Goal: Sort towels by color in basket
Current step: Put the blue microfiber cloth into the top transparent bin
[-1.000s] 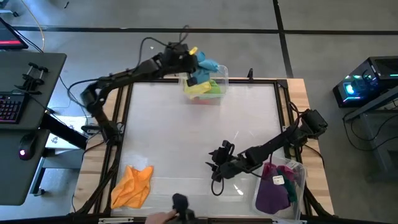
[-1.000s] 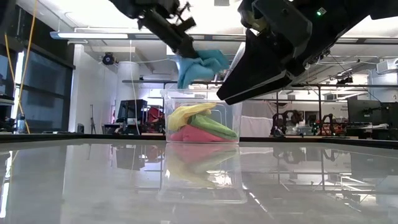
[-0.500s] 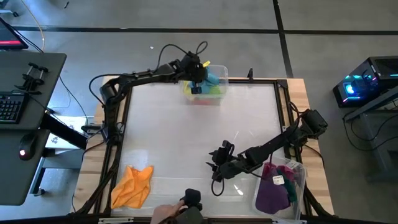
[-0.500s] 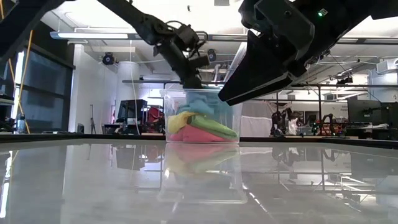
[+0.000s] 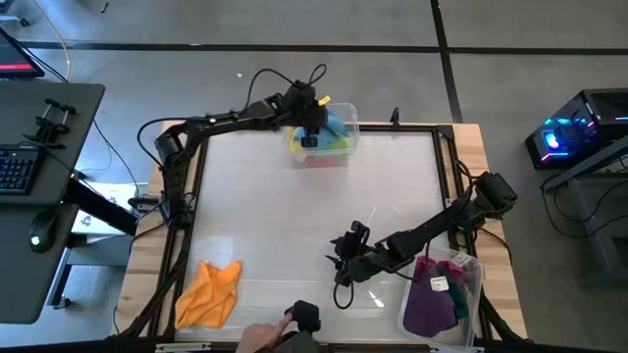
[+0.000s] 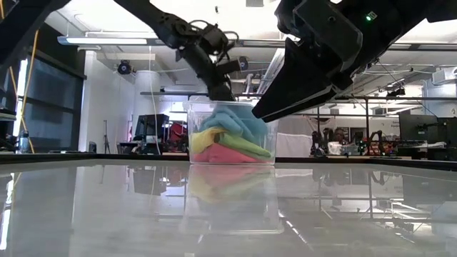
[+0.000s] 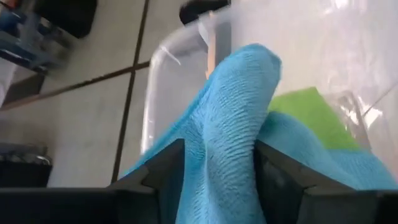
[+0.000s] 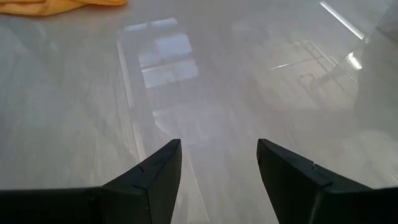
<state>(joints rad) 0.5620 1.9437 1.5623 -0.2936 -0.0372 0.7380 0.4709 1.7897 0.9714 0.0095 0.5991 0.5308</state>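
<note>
A clear basket (image 5: 350,116) stands at the table's far edge. In it the teal towel (image 6: 243,125) lies on top of a yellow (image 6: 203,139), a green (image 6: 246,146) and a pink towel (image 6: 221,155). My left gripper (image 5: 310,137) hangs open over this basket, fingers pointing down, with a ridge of the teal towel (image 7: 230,124) between them. An orange towel (image 5: 209,292) lies flat at the near left. My right gripper (image 5: 340,282) hovers open over bare table at the near right, holding nothing (image 8: 217,168). My left gripper comes from above, and its open fingers (image 7: 168,168) stand on either side of a raised fold of the teal towel (image 7: 214,162). I cannot tell whether they touch it. The towel's bulk rests on the other towels in the basket.
A second clear basket (image 5: 475,267) at the near right corner holds purple (image 5: 427,306), magenta (image 5: 432,271) and dark green (image 5: 461,300) cloths. A person's hand (image 5: 263,339) with a dark object (image 5: 306,316) shows at the near edge. The middle of the table is bare.
My left gripper has lowered the teal towel almost straight down into the far basket. The towel, which hung bunched above the basket, now lies spread on the other towels.
</note>
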